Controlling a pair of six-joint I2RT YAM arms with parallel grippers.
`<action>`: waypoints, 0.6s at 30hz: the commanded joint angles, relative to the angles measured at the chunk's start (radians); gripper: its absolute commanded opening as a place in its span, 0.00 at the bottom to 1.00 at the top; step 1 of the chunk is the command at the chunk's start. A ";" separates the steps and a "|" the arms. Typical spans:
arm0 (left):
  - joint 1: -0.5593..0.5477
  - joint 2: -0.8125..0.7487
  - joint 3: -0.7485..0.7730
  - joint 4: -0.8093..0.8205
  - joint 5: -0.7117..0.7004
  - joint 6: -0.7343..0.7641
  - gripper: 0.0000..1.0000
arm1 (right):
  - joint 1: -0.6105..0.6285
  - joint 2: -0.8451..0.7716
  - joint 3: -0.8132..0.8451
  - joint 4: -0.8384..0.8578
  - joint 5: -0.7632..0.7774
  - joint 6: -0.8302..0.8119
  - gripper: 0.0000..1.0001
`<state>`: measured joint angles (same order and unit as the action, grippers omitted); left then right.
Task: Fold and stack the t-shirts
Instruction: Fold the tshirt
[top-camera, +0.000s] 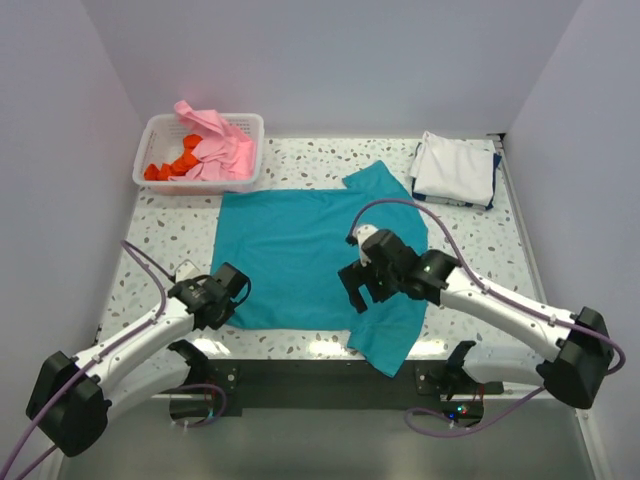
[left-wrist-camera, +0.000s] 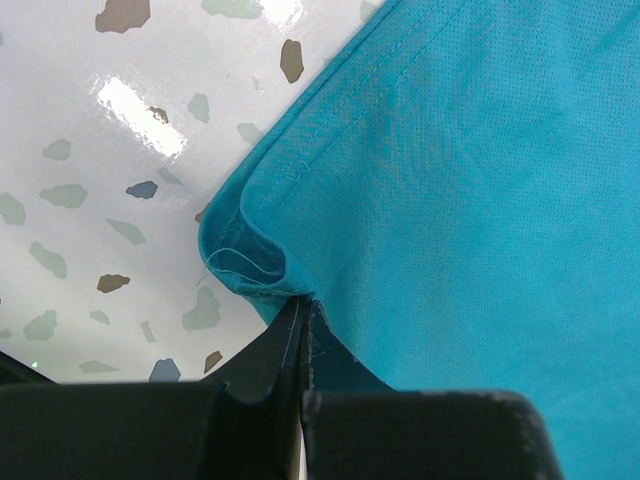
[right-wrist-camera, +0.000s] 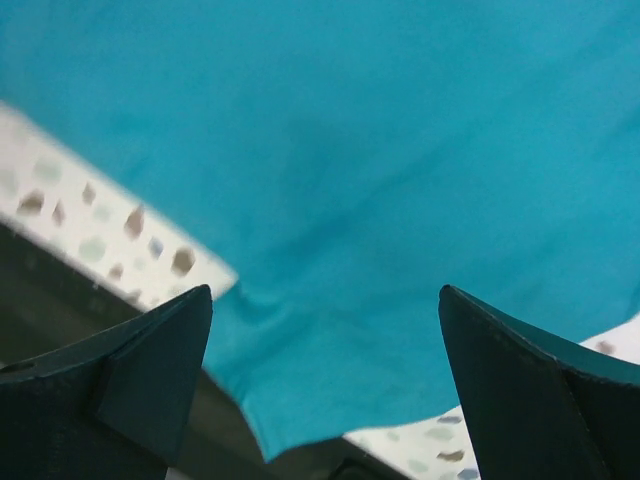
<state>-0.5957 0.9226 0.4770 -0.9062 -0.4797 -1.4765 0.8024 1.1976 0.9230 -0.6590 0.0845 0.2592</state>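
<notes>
- Speckled white worktop (top-camera: 165, 245), boxed in by pale walls, carries everything I see.
- The teal t-shirt (top-camera: 300, 250) lies spread flat at the middle, one sleeve draped over the near edge.
- My left jaws are pinched tight on the shirt's near-left hem corner (left-wrist-camera: 250, 260), which puckers just ahead of them.
- My right jaws stand wide apart above the shirt's near-right part, gripping nothing.
- A white basket (top-camera: 160, 135) at far left holds a pink t-shirt (top-camera: 215, 148) and an orange-red t-shirt (top-camera: 168, 168).
- A folded white t-shirt (top-camera: 450, 160) rests on a dark blue t-shirt (top-camera: 493, 180) at far right.
</notes>
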 joint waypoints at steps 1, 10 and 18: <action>0.005 -0.002 0.009 0.021 -0.040 0.028 0.00 | 0.150 -0.075 -0.032 -0.143 0.008 0.086 0.98; 0.005 -0.044 -0.003 0.024 -0.060 0.027 0.00 | 0.521 -0.034 -0.156 -0.238 0.018 0.385 0.85; 0.005 -0.059 -0.003 0.021 -0.057 0.031 0.00 | 0.563 0.098 -0.205 -0.159 0.055 0.405 0.65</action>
<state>-0.5957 0.8799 0.4767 -0.9058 -0.5014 -1.4540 1.3594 1.2793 0.7265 -0.8524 0.1017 0.6254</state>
